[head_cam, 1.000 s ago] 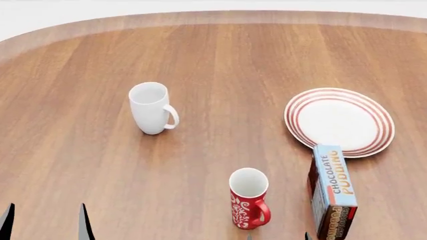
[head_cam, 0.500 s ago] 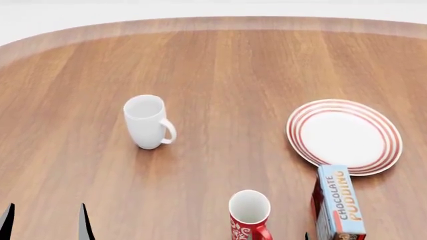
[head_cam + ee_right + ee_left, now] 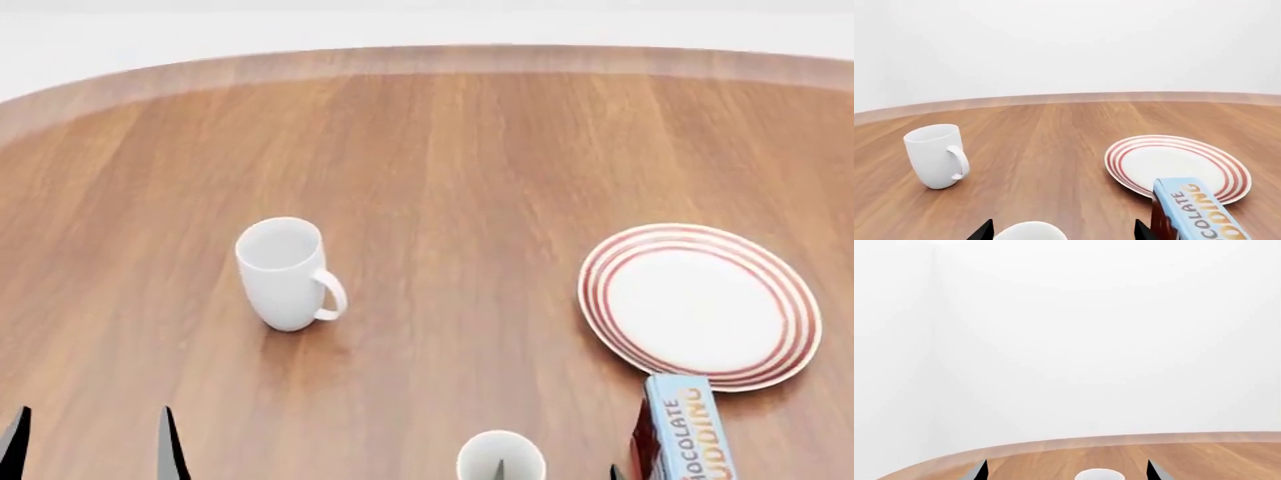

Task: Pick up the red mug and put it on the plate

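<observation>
The red mug (image 3: 501, 458): only its white rim shows at the near edge of the head view, standing on the table (image 3: 441, 180), untouched.

The right pincer (image 3: 1063, 231) stands open just before it, tips either side of the rim; the left pincer (image 3: 91, 445) is open too, holding nothing. Counted: two mugs, one plate, one box. The pudding box (image 3: 683, 430) stands just right of the red mug, in front of the plate (image 3: 701, 305); the white mug (image 3: 284, 272) stands well apart, to the left.
</observation>
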You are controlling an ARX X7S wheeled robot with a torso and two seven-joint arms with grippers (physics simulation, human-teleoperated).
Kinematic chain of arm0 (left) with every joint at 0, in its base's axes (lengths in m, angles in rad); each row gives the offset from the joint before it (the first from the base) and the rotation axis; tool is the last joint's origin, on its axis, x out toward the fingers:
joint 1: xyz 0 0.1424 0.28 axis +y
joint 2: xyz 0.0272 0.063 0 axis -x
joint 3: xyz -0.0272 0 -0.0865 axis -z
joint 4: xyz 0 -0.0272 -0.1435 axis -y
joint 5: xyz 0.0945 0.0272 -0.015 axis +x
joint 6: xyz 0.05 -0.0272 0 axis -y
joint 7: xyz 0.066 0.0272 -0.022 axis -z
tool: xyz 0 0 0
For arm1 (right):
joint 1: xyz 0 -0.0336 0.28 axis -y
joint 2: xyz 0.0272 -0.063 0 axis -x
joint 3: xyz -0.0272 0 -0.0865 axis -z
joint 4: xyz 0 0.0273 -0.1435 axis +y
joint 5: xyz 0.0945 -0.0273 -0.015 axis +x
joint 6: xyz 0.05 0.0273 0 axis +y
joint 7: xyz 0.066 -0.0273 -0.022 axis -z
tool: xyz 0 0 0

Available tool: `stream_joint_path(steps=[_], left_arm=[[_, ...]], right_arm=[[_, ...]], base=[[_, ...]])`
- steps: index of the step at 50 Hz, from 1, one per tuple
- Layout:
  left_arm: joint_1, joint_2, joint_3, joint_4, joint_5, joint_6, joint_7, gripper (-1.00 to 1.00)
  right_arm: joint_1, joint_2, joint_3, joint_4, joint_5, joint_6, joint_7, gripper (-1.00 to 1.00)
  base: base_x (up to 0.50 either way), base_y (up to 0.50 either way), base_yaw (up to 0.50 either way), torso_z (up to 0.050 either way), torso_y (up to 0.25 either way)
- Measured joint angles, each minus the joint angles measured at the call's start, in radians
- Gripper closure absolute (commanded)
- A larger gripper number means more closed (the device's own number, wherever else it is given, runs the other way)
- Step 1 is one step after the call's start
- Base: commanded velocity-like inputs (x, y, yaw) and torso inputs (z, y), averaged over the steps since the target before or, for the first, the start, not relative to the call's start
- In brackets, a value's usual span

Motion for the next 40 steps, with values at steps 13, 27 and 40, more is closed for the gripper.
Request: stream_joint_path(steps=[13,27,40], left_arm=[[-0.001,-0.004,0.006,0.000,-0.003,0.000,-0.004,-1.00],[-0.002,-0.007,0.011,0.000,-0.005,-0.001,-0.009,-1.00],[-0.003,-0.010,0.016,0.000,-0.007,0.000,-0.014,-1.00]], right_arm=[[0.003,0.005,-0.005,0.000,0.004,0.001,0.004,-1.00],[0.003,0.009,-0.012,0.000,0.008,-0.001,0.009,-1.00],[0.004,0.013,-0.017,0.000,0.012,-0.003,0.014,-1.00]], base=[[0.17,0.00,0.00,0.000,0.000],[0.17,0.00,0.00,0.000,0.000],[0.17,0.00,0.00,0.000,0.000]])
